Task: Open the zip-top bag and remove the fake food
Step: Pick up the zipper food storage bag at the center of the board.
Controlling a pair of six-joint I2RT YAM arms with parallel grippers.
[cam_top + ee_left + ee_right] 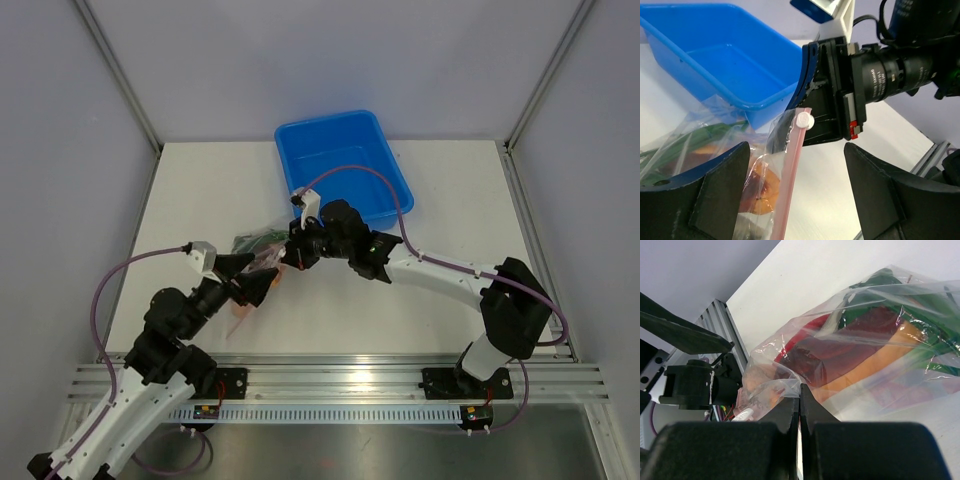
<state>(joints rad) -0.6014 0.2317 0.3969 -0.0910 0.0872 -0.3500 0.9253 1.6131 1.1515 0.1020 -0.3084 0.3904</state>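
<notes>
The zip-top bag (256, 250) hangs above the white table between my two grippers, just in front of the blue tub. My right gripper (800, 388) is shut on a fold of the bag's clear plastic (880, 330). Through the plastic the fake food shows: a red chilli (840, 347), an orange piece (875, 362) and green pieces (932, 340). My left gripper (796, 150) is open, and the pinkish zip strip (789, 175) with its white slider (804, 120) stands between the fingers, touching neither. An orange slice (762, 187) sits in the bag by the left finger (715, 195).
The blue tub (300, 140) stands at the back middle of the table, its near rim (755, 104) close behind the bag. The right arm's wrist (890, 75) hangs just beyond the left gripper. An aluminium rail (340, 380) runs along the table's near edge.
</notes>
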